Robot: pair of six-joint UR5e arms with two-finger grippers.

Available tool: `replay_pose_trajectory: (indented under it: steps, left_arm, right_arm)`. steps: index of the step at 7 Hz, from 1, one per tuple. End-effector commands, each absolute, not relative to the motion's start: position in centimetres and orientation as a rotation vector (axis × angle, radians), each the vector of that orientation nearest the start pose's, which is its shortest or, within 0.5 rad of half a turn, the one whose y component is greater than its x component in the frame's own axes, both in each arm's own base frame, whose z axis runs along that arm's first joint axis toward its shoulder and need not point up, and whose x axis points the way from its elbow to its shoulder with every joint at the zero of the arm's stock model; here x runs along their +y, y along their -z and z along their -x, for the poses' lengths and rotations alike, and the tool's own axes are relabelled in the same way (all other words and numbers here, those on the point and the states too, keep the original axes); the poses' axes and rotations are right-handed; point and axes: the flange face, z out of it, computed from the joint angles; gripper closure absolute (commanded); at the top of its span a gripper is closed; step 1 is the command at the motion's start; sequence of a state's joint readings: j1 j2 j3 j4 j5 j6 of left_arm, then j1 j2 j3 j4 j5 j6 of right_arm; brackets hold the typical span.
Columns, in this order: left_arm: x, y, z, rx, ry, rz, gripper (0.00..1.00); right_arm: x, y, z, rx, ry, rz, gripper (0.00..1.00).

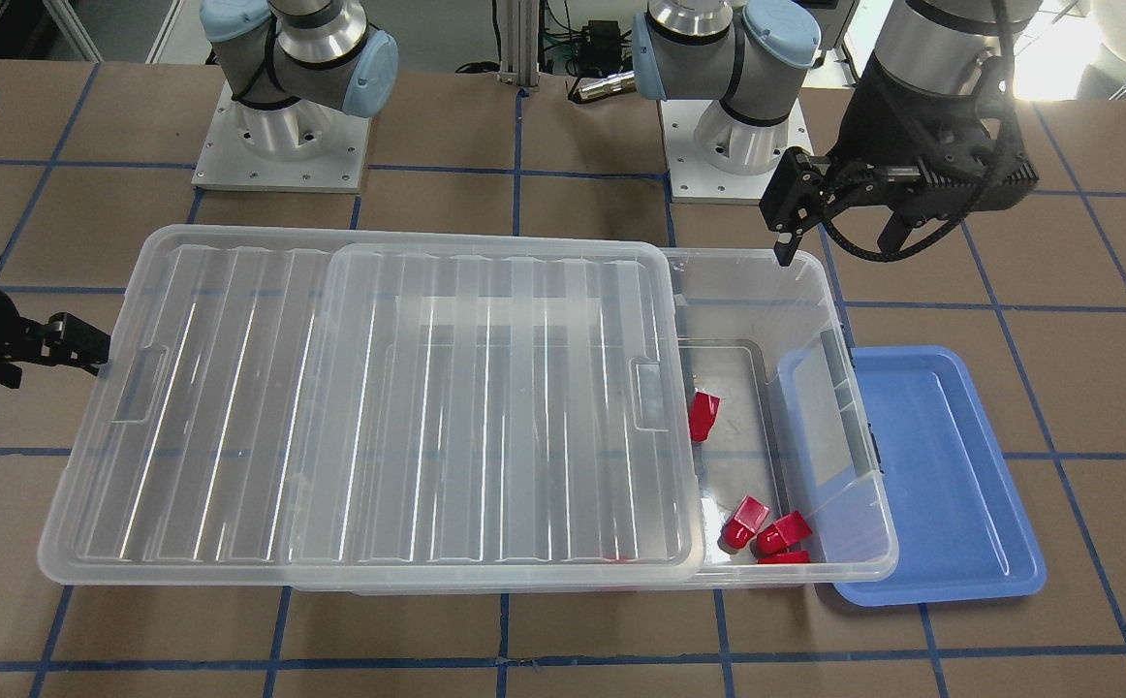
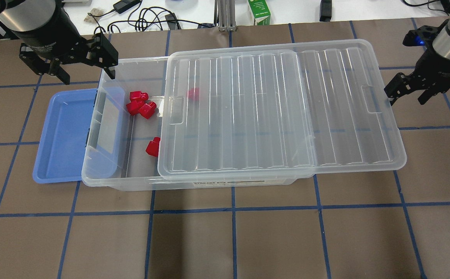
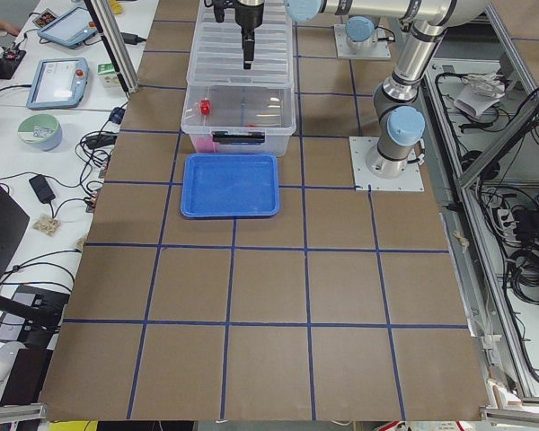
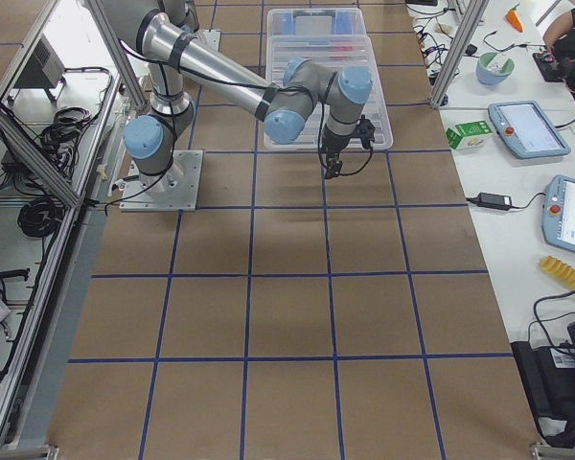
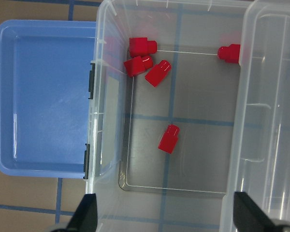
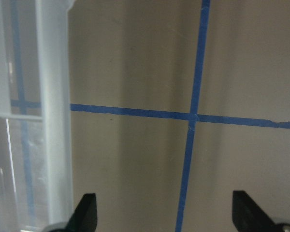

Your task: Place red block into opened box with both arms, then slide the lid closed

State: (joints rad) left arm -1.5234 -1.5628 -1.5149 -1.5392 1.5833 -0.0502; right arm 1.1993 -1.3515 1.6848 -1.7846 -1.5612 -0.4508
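Nearest, the box (image 2: 139, 185) lies lengthwise across the table (image 2: 225, 240) with a blue tray (image 2: 60, 135) tucked at its left end. Just inside its near wall sits the red block (image 2: 153, 147), one of four on the floor of the uncovered part, so the placing half of the job looks done. Over the rest rides the lid (image 2: 279, 108), slid towards the robot's right so that it overhangs the box's right end. That offset is what leaves the gap at the left end for dropping blocks through. Further back, three more red pieces (image 2: 139, 104) huddle against the far wall, and one more (image 2: 193, 94) shows dimly through the lid's edge. At the far left corner the left gripper (image 2: 86, 75) hangs above the box rim with its fingers spread and nothing between them. From that height it looks to be out of the way of the lid's travel. Across the table, the right gripper (image 2: 406, 99) is likewise parted and empty, low beside the lid's overhanging short end near its handle notch (image 2: 372, 99). It seems to stand just off the rim rather than touching, though the view there is too cramped to be sure. That placing suits a push leftward to shut the lid.
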Motion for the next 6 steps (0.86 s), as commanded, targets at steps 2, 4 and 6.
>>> replay_pose_trajectory:
  steps: [2,4,6]
  left_arm:
    - [-50.2,-52.4,10.8,3.128,0.151,0.157,0.00]
    - [-50.2,-52.4,10.8,3.129,0.152,0.156,0.00]
    - [-50.2,-52.5,10.8,3.129,0.154,0.154,0.00]
  right_arm:
    - [-56.6,-33.9,0.1,3.094,-0.162,0.118,0.01]
    - [-55.9,-35.2,-3.8,3.102,-0.131,0.166,0.01]
    - [-55.6,-35.2,-7.3,3.106,-0.131,0.185,0.00]
